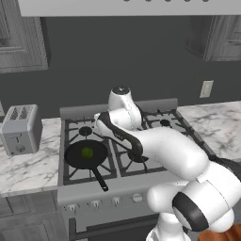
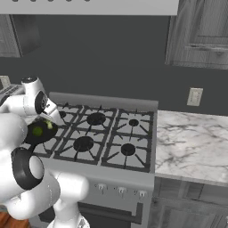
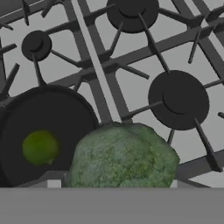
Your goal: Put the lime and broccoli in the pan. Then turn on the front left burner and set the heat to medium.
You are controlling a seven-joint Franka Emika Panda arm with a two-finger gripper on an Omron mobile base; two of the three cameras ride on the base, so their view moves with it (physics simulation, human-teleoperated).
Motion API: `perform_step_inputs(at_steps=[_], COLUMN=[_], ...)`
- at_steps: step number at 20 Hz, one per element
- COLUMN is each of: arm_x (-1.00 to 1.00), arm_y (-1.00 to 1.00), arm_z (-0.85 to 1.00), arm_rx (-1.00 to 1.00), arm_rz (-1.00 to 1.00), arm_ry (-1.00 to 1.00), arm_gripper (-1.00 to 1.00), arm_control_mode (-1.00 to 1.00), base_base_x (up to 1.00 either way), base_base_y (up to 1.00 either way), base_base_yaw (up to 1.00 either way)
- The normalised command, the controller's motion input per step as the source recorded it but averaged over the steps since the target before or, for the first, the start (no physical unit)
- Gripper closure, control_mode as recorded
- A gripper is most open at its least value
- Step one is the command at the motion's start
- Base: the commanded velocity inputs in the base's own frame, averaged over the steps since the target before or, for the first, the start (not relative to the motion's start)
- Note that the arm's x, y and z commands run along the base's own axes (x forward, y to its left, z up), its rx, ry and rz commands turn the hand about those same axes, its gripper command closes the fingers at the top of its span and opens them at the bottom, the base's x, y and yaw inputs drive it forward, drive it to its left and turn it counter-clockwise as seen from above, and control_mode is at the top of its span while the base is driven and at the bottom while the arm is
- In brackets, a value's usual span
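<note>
- Lime (image 3: 40,147) resting inside pan (image 3: 65,109); also visible as a green spot in the pan from the left base view.
- Pan seated on front left burner grate, handle (image 1: 98,178) pointing toward stove front.
- Broccoli (image 3: 122,157) clamped in gripper (image 3: 114,186), held above the stove beside the pan's rim.
- Toaster (image 1: 20,129) standing on marble counter (image 1: 28,164), left of stove.
</note>
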Motion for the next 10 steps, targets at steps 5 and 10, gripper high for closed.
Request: perform_step_inputs(at_steps=[5, 10], arm_x=[0.01, 0.0], arm_y=[0.22, 0.23], arm_z=[-0.08, -0.03], arm_rx=[0.14, 0.01], arm_rz=[0.07, 0.27], arm_ry=[-0.03, 0.0], arm_gripper=[1.0, 1.0], arm_control_mode=[-1.0, -1.0], base_base_x=[0.0, 0.0], base_base_y=[0.0, 0.0], base_base_yaw=[0.0, 0.0])
